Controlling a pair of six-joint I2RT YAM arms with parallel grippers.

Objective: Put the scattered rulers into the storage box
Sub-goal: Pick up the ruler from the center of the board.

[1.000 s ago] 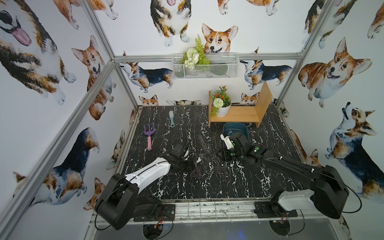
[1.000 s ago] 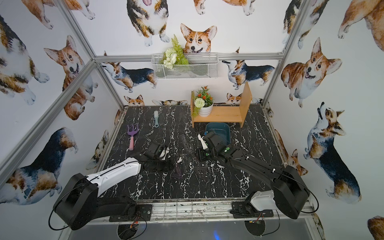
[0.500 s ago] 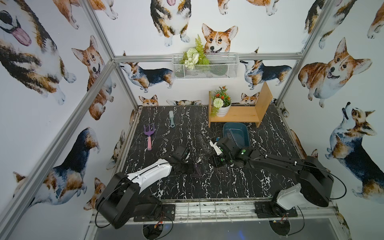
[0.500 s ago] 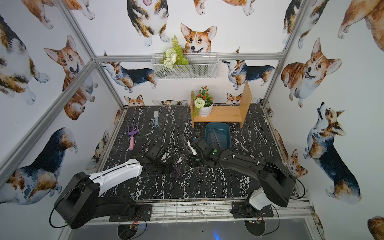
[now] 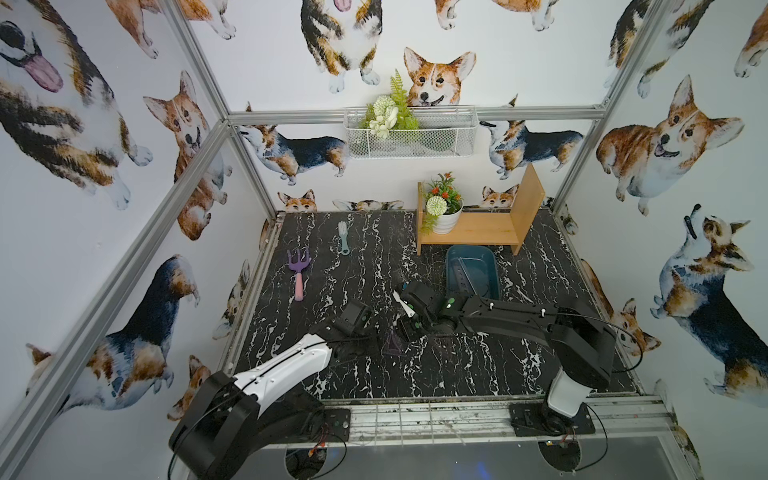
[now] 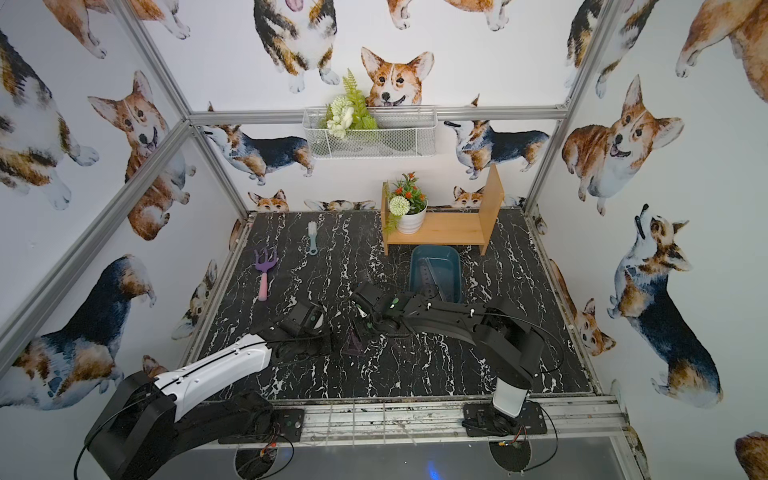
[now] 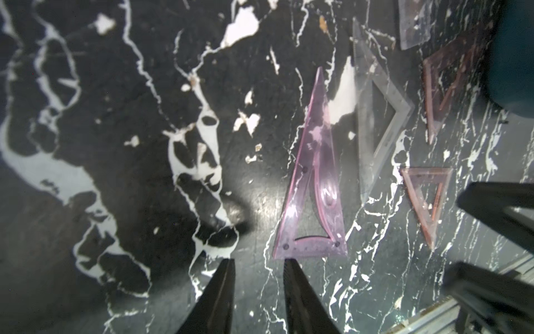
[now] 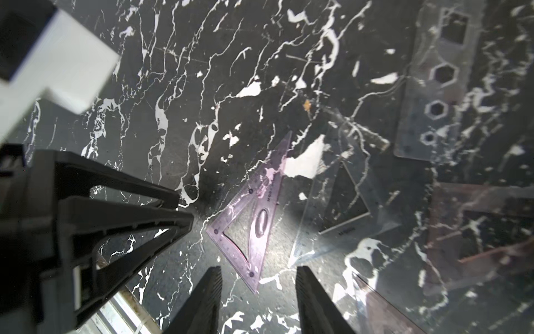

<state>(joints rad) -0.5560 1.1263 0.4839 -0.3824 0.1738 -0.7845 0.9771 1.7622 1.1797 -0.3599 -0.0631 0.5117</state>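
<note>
A purple set square (image 7: 315,185) lies flat on the black marble table, also seen in a top view (image 5: 392,343). Beside it lie a clear set square (image 7: 375,115), two pinkish ones (image 7: 424,199) and a clear stencil ruler (image 8: 433,86). My left gripper (image 7: 259,260) is open and empty, its tips just short of the purple square's short edge. My right gripper (image 8: 258,269) is open, low over the table, with a corner of the purple set square (image 8: 254,208) between its fingers, not gripped. The teal storage box (image 5: 469,248) behind holds a clear ruler.
A purple-and-pink toy fork (image 5: 300,270) and a pale blue brush (image 5: 343,237) lie at the back left. A wooden shelf (image 5: 478,228) with a potted plant (image 5: 442,208) stands behind the box. A wire basket (image 5: 411,133) hangs on the back wall.
My right arm has swung from the storage box toward the table's middle, down over the purple set square, and its jaws have widened. The left arm has hardly moved.
</note>
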